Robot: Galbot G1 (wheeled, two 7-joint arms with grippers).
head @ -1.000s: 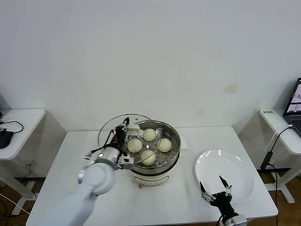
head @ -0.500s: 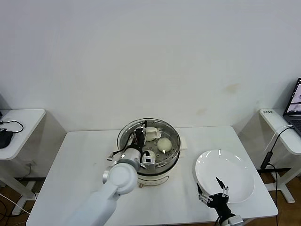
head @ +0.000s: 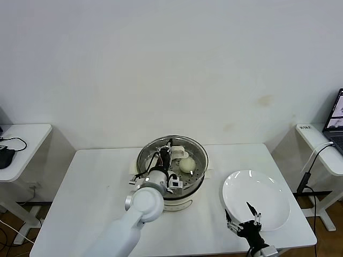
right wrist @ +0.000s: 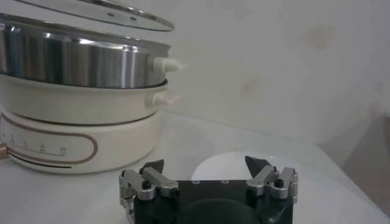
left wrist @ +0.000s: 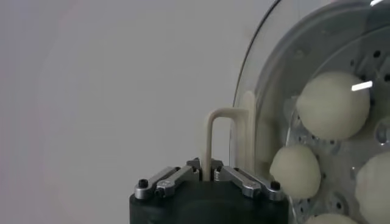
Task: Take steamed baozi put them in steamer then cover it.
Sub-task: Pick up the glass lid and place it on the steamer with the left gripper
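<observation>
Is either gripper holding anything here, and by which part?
The left gripper holds the glass lid by its cream bar handle, above the steamer. The right gripper is open and empty.

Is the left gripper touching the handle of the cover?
Touching. The left wrist view shows the left gripper shut on the cream handle of the cover.

Even, bright overhead light with soft shadows; a glare streak sits on the cover (left wrist: 363, 86), and both wrist views are soft, hazy close up.
</observation>
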